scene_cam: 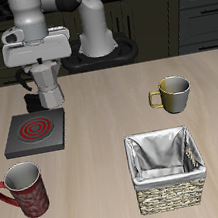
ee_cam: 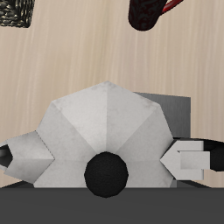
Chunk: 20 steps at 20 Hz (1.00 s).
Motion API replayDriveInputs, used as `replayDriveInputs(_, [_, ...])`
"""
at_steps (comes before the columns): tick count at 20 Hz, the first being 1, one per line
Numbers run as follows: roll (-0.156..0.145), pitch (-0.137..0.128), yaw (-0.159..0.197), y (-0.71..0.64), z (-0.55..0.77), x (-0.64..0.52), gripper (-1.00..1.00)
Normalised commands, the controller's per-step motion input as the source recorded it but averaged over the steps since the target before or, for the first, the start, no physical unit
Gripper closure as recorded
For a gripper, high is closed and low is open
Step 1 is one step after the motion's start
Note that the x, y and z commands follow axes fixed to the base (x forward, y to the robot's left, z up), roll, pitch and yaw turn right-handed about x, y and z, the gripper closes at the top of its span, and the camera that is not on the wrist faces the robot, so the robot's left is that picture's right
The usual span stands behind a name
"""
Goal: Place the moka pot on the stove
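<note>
From the exterior view I count one moka pot (scene_cam: 47, 89), one stove (scene_cam: 34, 132), two mugs and one basket on the bench (scene_cam: 101, 107). The jaws (scene_cam: 40, 64) sit directly over the pot's lid, and the pot hangs or stands at the stove's back edge, farther from the bench's front than the single red coil (scene_cam: 35, 125); I cannot tell from here whether its base touches the bench. The olive-grey mug (scene_cam: 173, 93) stands well apart, at about the same depth as the stove. The red patterned mug (scene_cam: 25, 189) is near the front edge, just in front of the stove. The woven basket (scene_cam: 168, 168), with its grey lining, sits near the front edge too, in front of the olive-grey mug.

In the wrist view I look straight down on the pot (ee_cam: 105, 131): one faceted silver lid with one dark knob (ee_cam: 107, 171). The pot's light handle bracket shows on one side by the lid; the other side shows its silver spout with a dark opening. So I cannot tell from this view whether the jaws are clamped on the pot. A grey corner of the stove (ee_cam: 171, 109) shows beside it, and the red patterned mug (ee_cam: 150, 12) and a bit of the basket (ee_cam: 16, 13) sit at the frame's edge.
</note>
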Motion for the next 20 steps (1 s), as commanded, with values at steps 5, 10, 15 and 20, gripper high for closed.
replayDriveInputs(5, [0.005, -0.013, -0.015, -0.11, -0.02, -0.01, 1.0])
replayDriveInputs(10, [-0.02, -0.012, 0.005, -0.18, -0.02, -0.05, 1.0])
replayDriveInputs(15, [-0.026, -0.003, -0.033, -0.18, -0.02, -0.07, 1.0])
replayDriveInputs(20, [-0.056, -0.012, -0.028, -0.22, -0.06, -0.03, 1.0])
